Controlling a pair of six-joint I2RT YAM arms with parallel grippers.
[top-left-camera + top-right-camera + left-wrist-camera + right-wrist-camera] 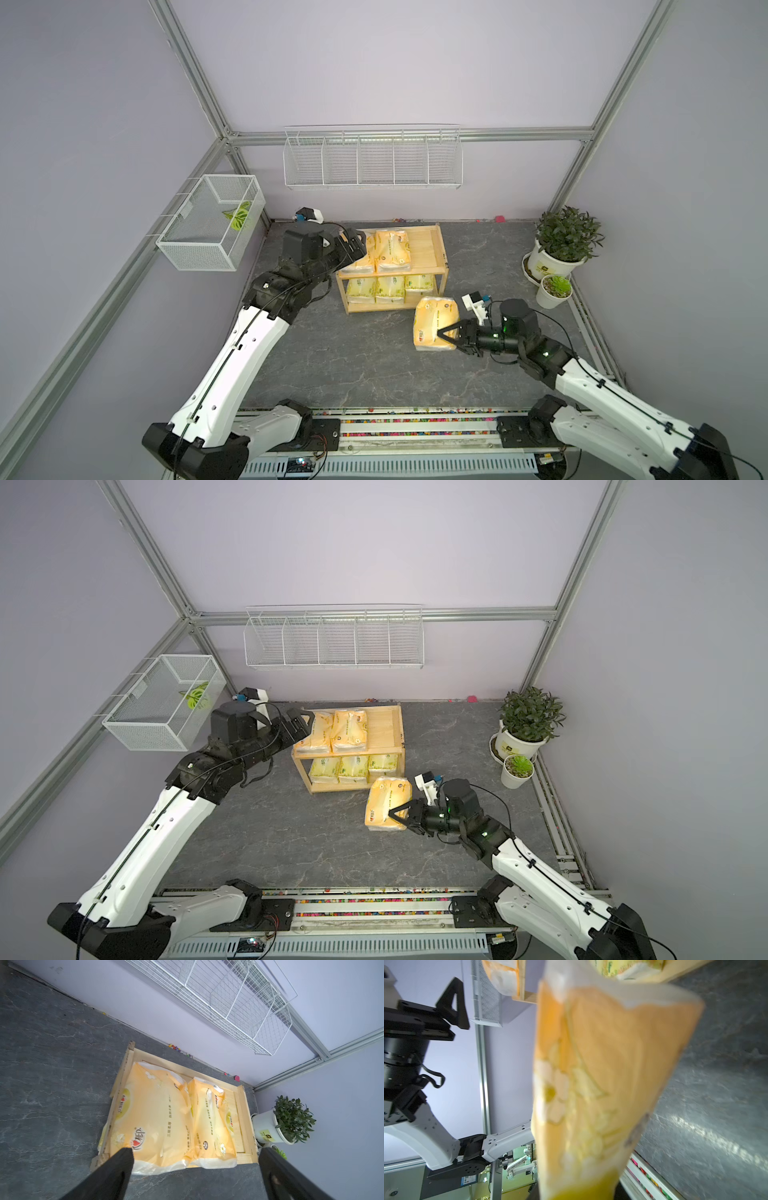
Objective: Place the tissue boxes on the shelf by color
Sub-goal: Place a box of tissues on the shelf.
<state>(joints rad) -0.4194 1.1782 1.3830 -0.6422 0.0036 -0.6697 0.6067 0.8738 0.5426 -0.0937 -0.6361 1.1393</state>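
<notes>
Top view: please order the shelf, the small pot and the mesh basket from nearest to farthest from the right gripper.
1. Shelf, just ahead-left of the right gripper holding an orange pack.
2. Small pot, to its right.
3. Mesh basket, on the left wall.

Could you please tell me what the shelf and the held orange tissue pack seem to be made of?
The shelf: pale matte wood, grain showing. The orange tissue pack: likely thin glossy plastic film over soft tissue; it wrinkles and shines.

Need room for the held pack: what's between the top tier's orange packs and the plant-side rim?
Only bare wood of the shelf, shown in both top views.
</notes>
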